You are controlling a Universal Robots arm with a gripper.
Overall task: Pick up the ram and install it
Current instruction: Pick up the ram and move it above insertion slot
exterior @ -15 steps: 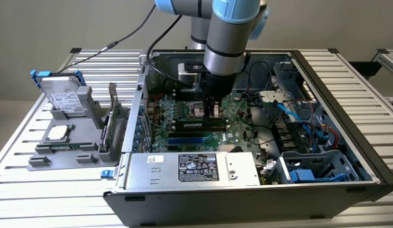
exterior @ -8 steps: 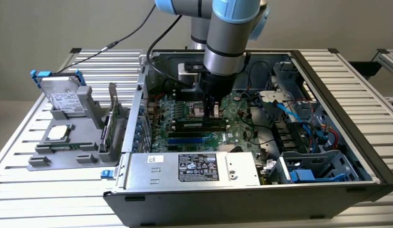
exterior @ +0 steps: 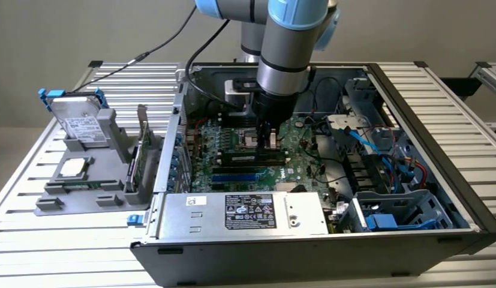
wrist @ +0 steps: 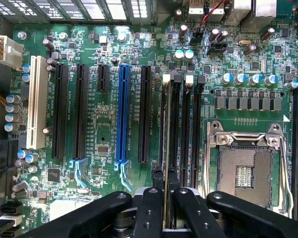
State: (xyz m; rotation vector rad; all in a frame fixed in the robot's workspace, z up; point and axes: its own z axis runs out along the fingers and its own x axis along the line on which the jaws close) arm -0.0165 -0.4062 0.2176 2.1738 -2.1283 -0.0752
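In the wrist view the ram appears edge-on as a thin strip. It stands upright over the row of black memory slots, lined up along them, beside the empty processor socket. My gripper is shut on the ram's top edge, one dark finger on each side. I cannot tell whether the ram's lower edge is seated in a slot. In the exterior view my gripper reaches straight down into the open computer case, just over the motherboard.
A blue expansion slot and a white one run parallel to the memory slots. The power supply sits at the case's near side, cables on the exterior view's right. Outside on the left a grey holder carries a drive, a silver chip and an upright green card.
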